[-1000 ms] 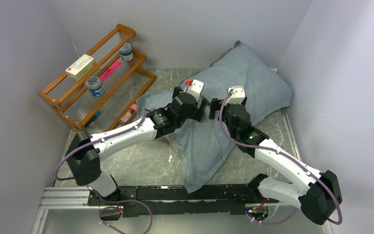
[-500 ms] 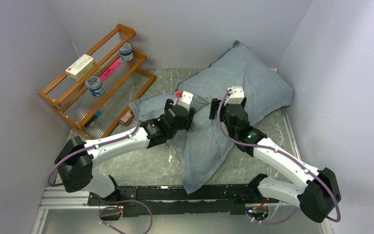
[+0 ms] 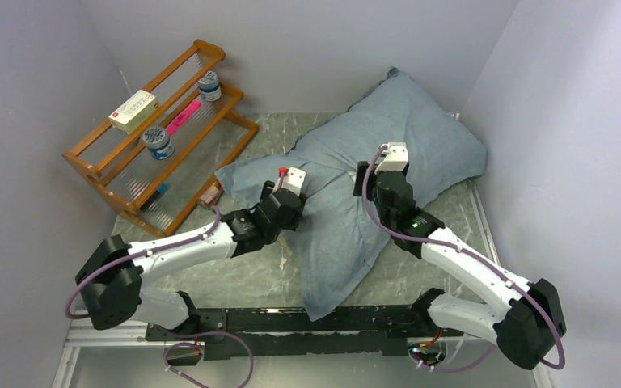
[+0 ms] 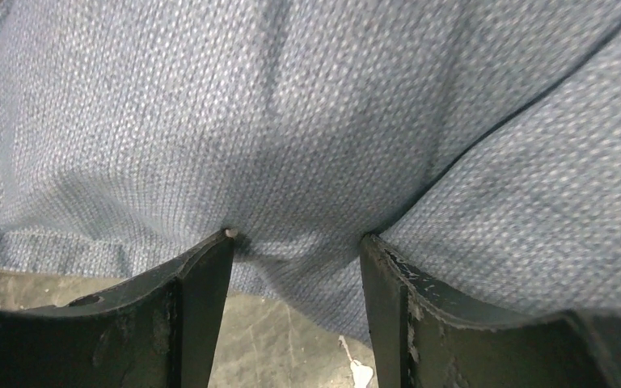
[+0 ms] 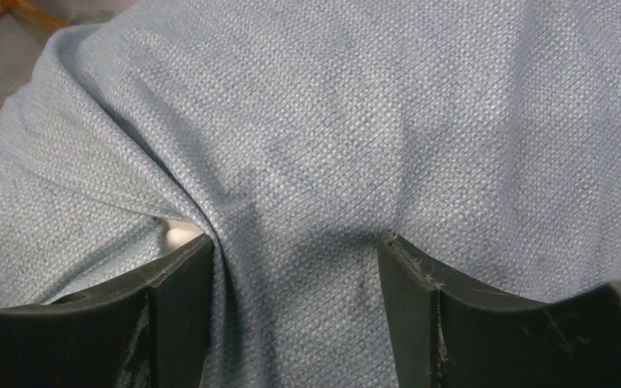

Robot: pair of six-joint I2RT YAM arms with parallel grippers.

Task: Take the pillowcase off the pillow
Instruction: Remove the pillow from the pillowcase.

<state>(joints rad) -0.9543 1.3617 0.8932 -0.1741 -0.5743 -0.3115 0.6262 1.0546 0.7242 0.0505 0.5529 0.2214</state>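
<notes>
Grasp stage, it seems: left gripper (image 4: 297, 242) and right gripper (image 5: 291, 242) press parted jaws around folds of the pillowcase (image 3: 388, 129), centre to upper right, pillow mostly hidden inside. Next, both must pinch cloth only, then pull.

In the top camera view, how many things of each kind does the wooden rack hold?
Round jars: 2
Flat box: 1
Pink flat item: 1
Small blue item, lowest tier, kind unclear: 1
Total in the wooden rack: 5
</notes>
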